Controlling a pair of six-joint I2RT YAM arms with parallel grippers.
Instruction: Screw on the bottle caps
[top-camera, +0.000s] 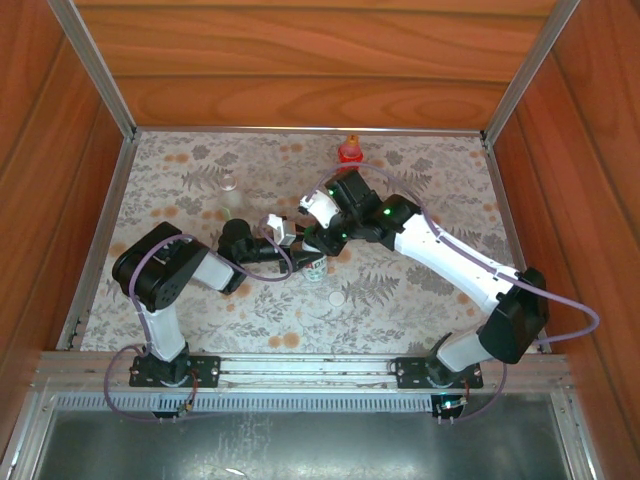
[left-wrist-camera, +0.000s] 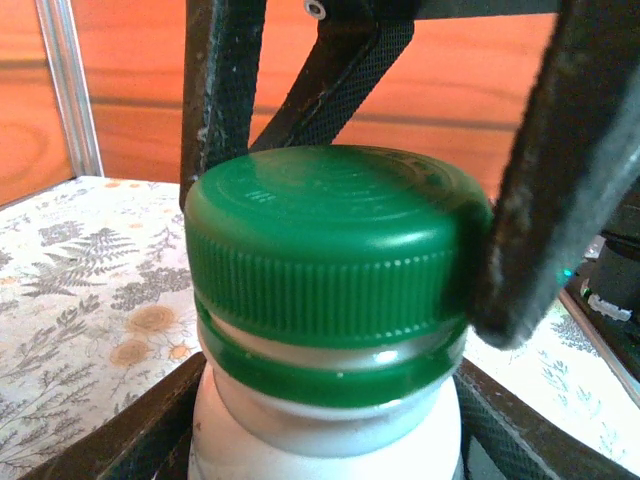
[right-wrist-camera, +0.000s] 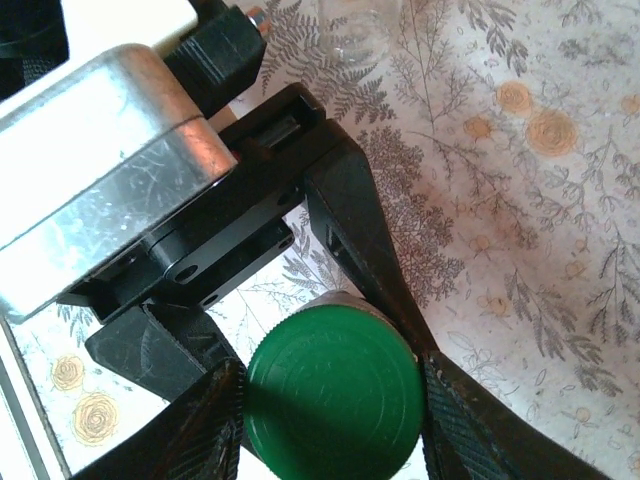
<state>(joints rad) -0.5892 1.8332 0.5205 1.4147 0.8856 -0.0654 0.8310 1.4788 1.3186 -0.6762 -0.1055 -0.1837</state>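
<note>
The white bottle (left-wrist-camera: 330, 430) stands mid-table (top-camera: 315, 268) with the green cap (left-wrist-camera: 330, 250) sitting on its neck. My left gripper (left-wrist-camera: 330, 445) is shut on the bottle's body just below the neck, reaching in from the left (top-camera: 300, 248). From above, my right gripper (right-wrist-camera: 330, 400) has its two fingers pressed against opposite sides of the green cap (right-wrist-camera: 332, 390). The red bottle (top-camera: 349, 152), wearing a golden-brown cap, stands at the back. To the back left is the clear bottle (top-camera: 228, 186), and a white cap (top-camera: 337, 298) lies on the cloth in front.
A flower-patterned cloth (top-camera: 420, 190) covers the table, with wooden walls and metal rails on three sides. The clear bottle's base (right-wrist-camera: 355, 30) shows at the top of the right wrist view. Both arms cross over the table's middle.
</note>
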